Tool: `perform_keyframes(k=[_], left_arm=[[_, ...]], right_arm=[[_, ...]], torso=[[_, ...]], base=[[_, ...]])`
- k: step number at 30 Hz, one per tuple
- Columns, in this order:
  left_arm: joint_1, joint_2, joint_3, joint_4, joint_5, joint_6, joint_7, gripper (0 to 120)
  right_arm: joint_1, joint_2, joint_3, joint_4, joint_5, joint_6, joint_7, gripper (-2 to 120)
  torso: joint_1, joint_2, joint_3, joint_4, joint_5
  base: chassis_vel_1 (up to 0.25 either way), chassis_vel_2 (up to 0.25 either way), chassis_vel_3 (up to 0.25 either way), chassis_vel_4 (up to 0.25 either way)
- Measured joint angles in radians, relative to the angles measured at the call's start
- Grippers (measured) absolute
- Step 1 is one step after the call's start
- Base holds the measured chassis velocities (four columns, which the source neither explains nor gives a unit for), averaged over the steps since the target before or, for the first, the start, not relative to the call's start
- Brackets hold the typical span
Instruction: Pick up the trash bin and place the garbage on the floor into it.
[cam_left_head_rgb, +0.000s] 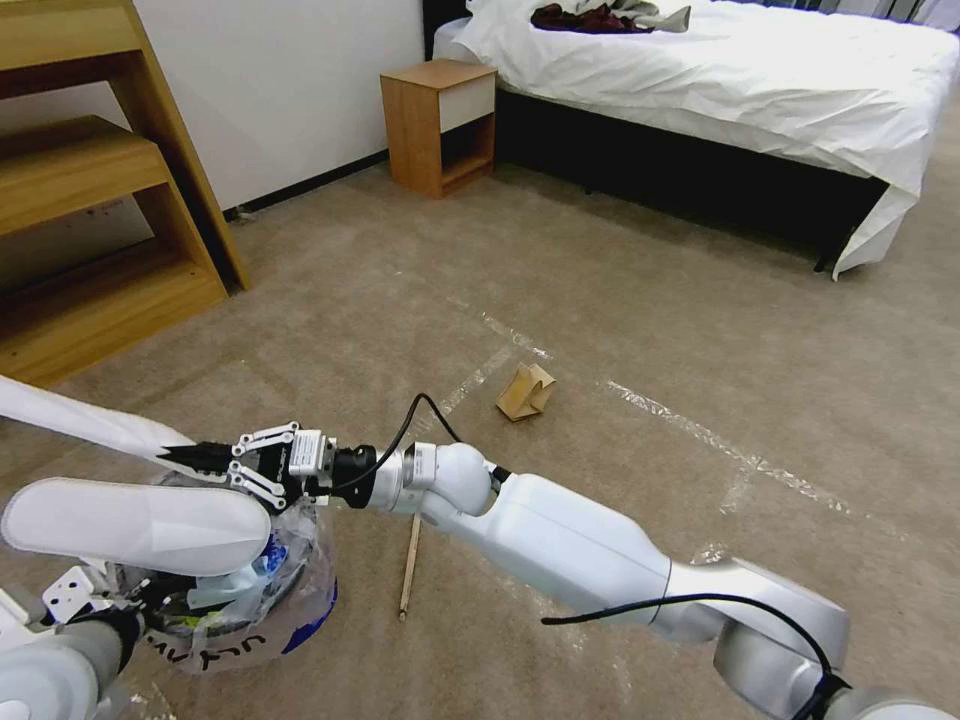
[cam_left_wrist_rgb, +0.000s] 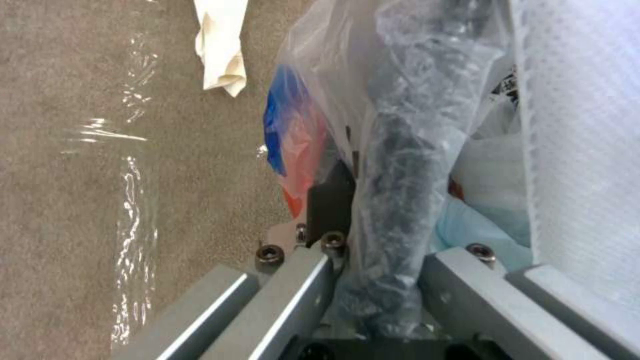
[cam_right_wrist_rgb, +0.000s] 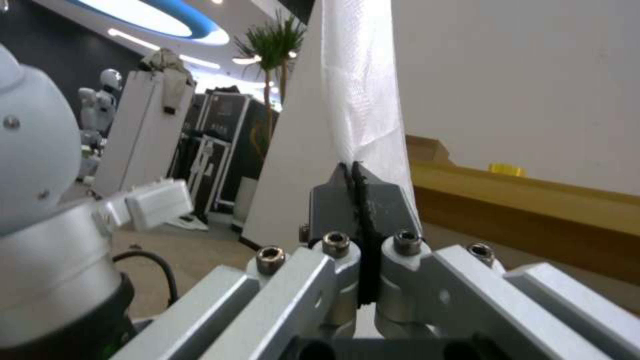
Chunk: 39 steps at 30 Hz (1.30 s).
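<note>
Right gripper (cam_right_wrist_rgb: 360, 200), fingers pinched shut on a white slipper (cam_right_wrist_rgb: 360, 100), holds it above the trash bin (cam_left_head_rgb: 235, 600). Left gripper (cam_left_wrist_rgb: 373, 260) clamps the bin's bagged rim between its fingers. Step: depositing; next, apparently, release once the slipper is over the opening.

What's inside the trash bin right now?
A white slipper lies across the trash bin mouth, hiding most of the inside. Beneath it pale blue and red scraps show. The left pincer clamps the rim; the right pincer pinches a second slipper above.
</note>
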Motion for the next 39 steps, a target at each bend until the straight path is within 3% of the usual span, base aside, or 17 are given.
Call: perform_keyframes(k=[39], left_arm=[[0.001, 0.014, -0.019, -0.017, -0.025, -0.004, -0.013, 0]], right_arm=[[-0.124, 0.011, -0.009, -0.077, -0.061, 0.023, -0.017, 0]], torso=[[0.000, 0.000, 0.000, 0.0000, 0.0000]], base=[[0.000, 0.000, 0.000, 0.000]])
